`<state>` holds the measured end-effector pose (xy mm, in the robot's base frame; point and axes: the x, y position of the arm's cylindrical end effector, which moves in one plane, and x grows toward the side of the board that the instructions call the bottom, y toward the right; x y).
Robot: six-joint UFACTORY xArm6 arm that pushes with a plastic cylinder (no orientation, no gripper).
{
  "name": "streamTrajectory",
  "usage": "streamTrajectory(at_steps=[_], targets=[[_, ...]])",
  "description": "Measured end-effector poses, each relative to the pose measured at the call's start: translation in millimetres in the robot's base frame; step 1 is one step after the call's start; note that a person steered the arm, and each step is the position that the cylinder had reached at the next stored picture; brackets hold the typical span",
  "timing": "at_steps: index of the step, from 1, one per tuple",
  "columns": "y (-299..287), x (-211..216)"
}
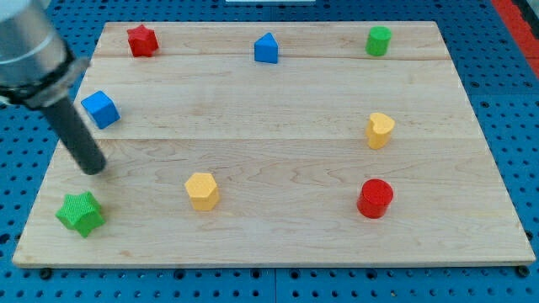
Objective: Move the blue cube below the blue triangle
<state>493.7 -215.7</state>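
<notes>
Meanwhile my tip (94, 168) sat just below the blue cube (100, 109) at the worktop's (278, 244) left; the blue triangle (266, 49) lay top-centre. No jaws exist to report.

Dark rod slanting down from the view's upper left, my tip (93, 167) near the left edge

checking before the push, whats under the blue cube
The blue cube sits directly on the wooden board; nothing else shows beneath it, though its footprint is hidden. My tip is below it in the view, apart.
</notes>
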Motion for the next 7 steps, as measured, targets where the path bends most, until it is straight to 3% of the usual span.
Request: streamTrajectory(at_steps=[5, 7], targets=[[-3.3, -0.1], [-19.7, -57.5]])
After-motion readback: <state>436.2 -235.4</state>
